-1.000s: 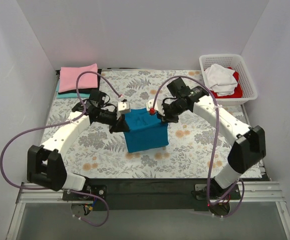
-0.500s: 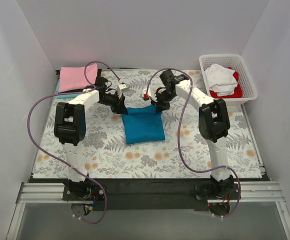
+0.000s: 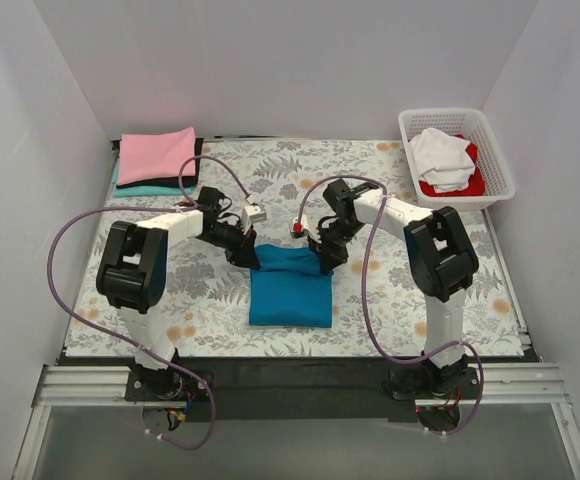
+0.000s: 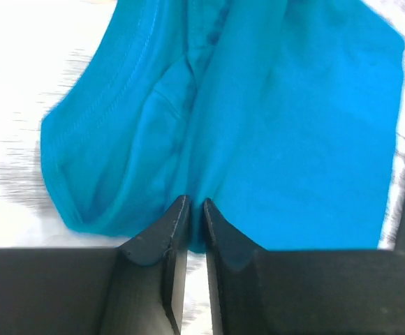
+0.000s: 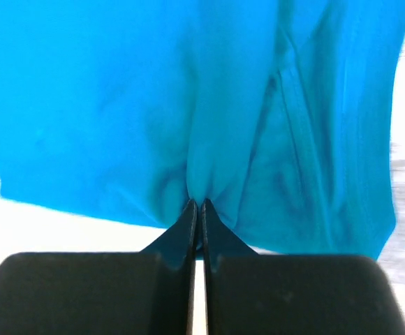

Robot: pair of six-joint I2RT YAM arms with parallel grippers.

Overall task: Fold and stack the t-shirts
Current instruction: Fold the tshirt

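Teal-blue t-shirt (image 3: 290, 288) sits centre frame on the floral table cloth (image 3: 400, 300), already a compact rectangle. Left gripper (image 3: 247, 257) has its upper-left corner, right gripper (image 3: 322, 258) its upper-right. Both wrist views show the jaws pinched nearly closed with a fold of blue cloth nipped at the tips; there's a slim gap on the left and essentially none on the right.

The symmetric corner hold makes sense: top edge loose and wavy but held at both corners, so the layers don't slide as the fold goes down. Bottom edge lies flat on the cloth. The held edge is at or just off the surface; can't tell which from above.

My read: final fold being set down or squared up.

Finished stack is at upper left: pink shirt (image 3: 155, 153) on an aqua one (image 3: 140, 189), black edge (image 3: 199, 152) beside. This one presumably goes there next.

White lattice basket (image 3: 501, 172) at upper right holds a white shirt (image 3: 440, 155) and a red one (image 3: 475, 181), so at least two remain.

Risk: an uneven release lets the top layer flop open.
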